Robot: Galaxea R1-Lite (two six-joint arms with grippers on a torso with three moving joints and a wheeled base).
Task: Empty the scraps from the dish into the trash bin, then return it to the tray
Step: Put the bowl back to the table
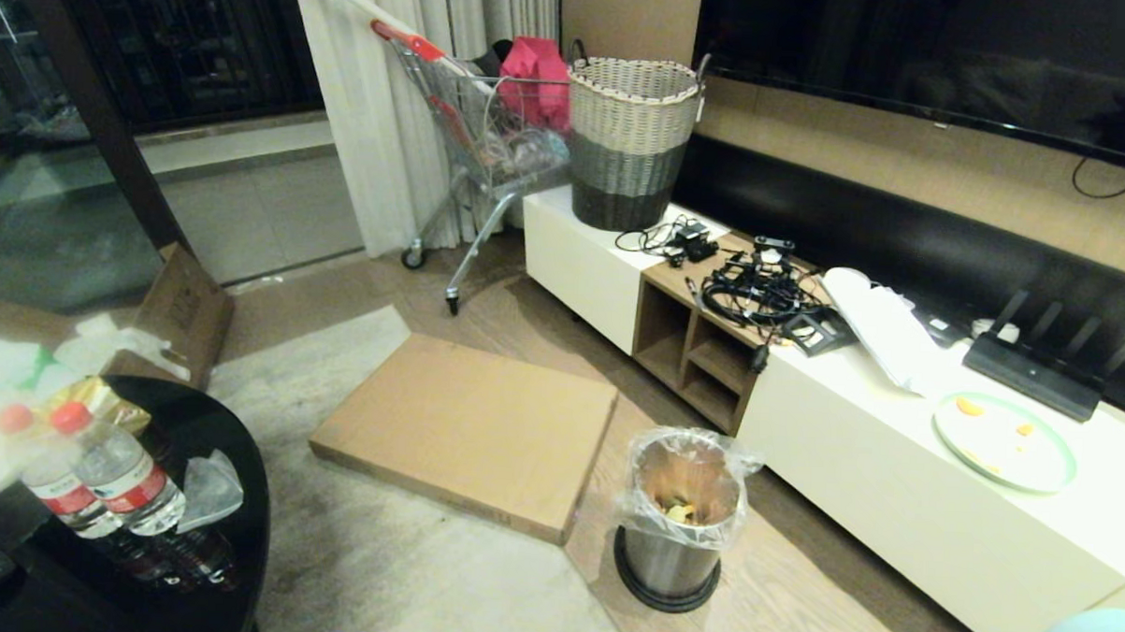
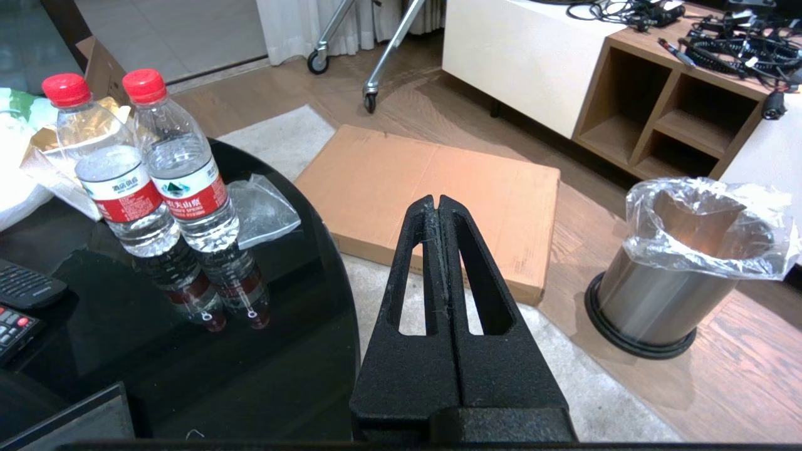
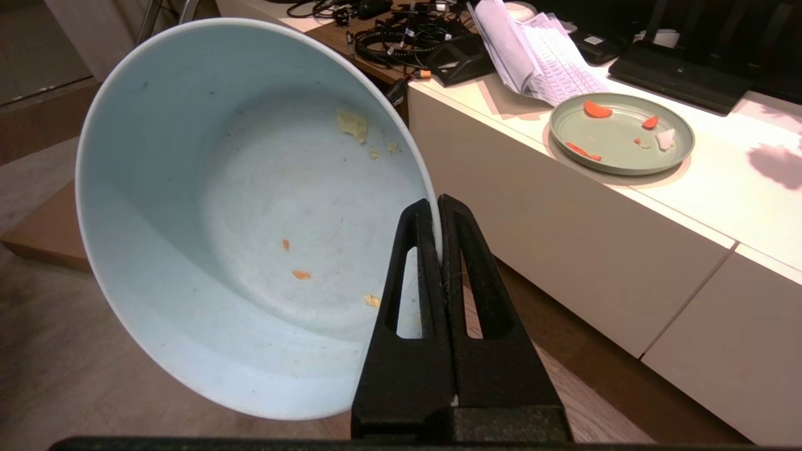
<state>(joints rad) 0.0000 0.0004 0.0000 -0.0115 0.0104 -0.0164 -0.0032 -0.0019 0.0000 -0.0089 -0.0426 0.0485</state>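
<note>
Open floor — trash bin [image 1: 677,516] beside cabinet [image 1: 903,478]

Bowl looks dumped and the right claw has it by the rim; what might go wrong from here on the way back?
1. The right claw pinches only the thin rim of the dish, which hangs tilted; a jolt might make it pivot or slip.
2. Small crumbs cling inside; they may drop on the floor in transit.
3. The trash bin and low white cabinet stand close by, so a wide turn might clip either.
</note>
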